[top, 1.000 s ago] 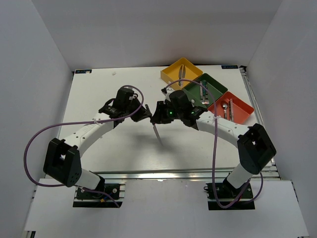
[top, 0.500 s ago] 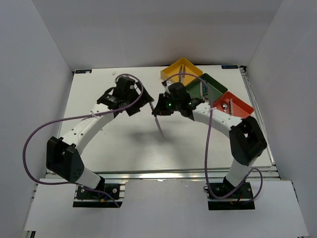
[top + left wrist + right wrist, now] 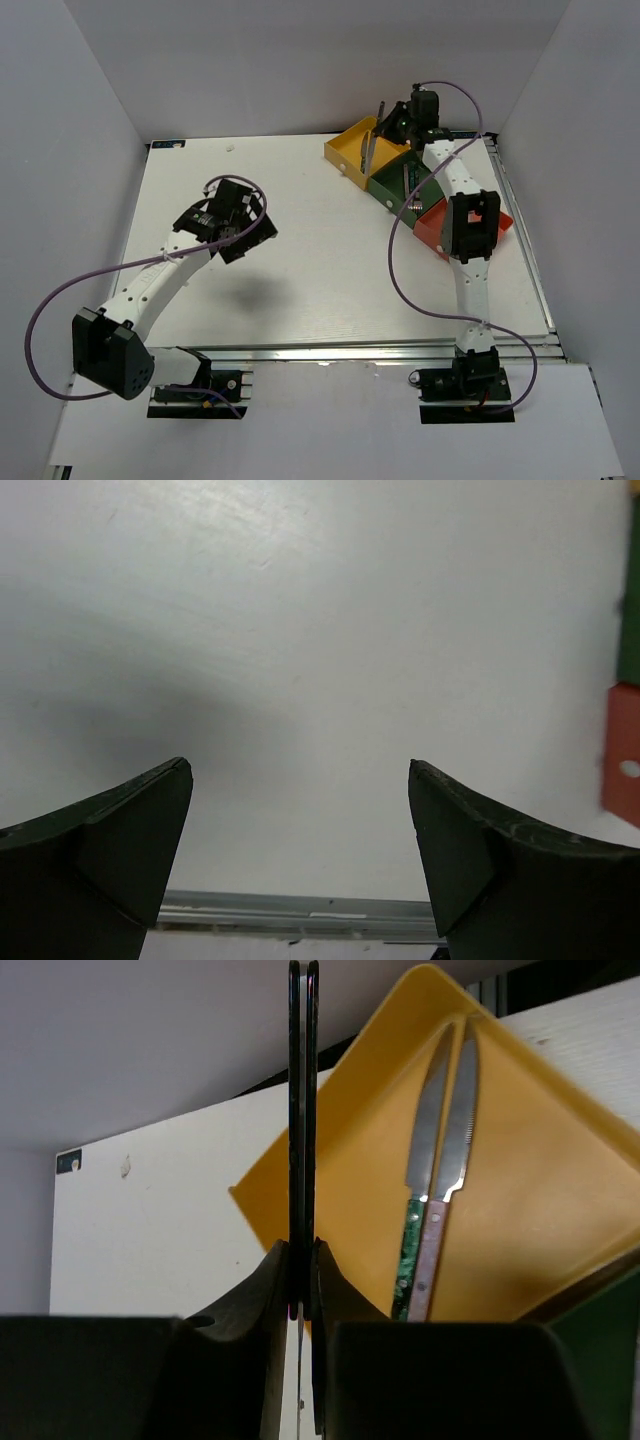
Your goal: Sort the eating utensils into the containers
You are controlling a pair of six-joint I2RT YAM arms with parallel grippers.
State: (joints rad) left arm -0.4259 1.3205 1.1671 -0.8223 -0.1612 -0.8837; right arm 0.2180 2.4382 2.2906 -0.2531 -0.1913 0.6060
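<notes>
My right gripper [image 3: 303, 1250] is shut on a slim knife [image 3: 303, 1110], seen edge-on and held upright. In the top view the right gripper [image 3: 392, 125] holds this knife [image 3: 367, 152] above the yellow container [image 3: 347, 150] at the back. Two knives lie in that yellow container [image 3: 520, 1160], one with a teal handle [image 3: 408, 1245] and one with a pink handle [image 3: 432, 1250]. Utensils [image 3: 410, 183] lie in the dark green container [image 3: 435, 168]. The red-orange container [image 3: 497, 215] is partly hidden by the right arm. My left gripper [image 3: 245, 238] hangs open over the bare table, its fingers [image 3: 150, 830] wide apart with nothing between them.
The three containers stand in a diagonal row at the back right. The left wrist view shows the edges of the green container [image 3: 630, 600] and the red-orange one [image 3: 622, 750], and the table's metal front rail [image 3: 300, 912]. White walls enclose the table.
The right arm swung from the table's middle to the back, carrying the knife over the yellow container. The left gripper opened and drew back to the left.
</notes>
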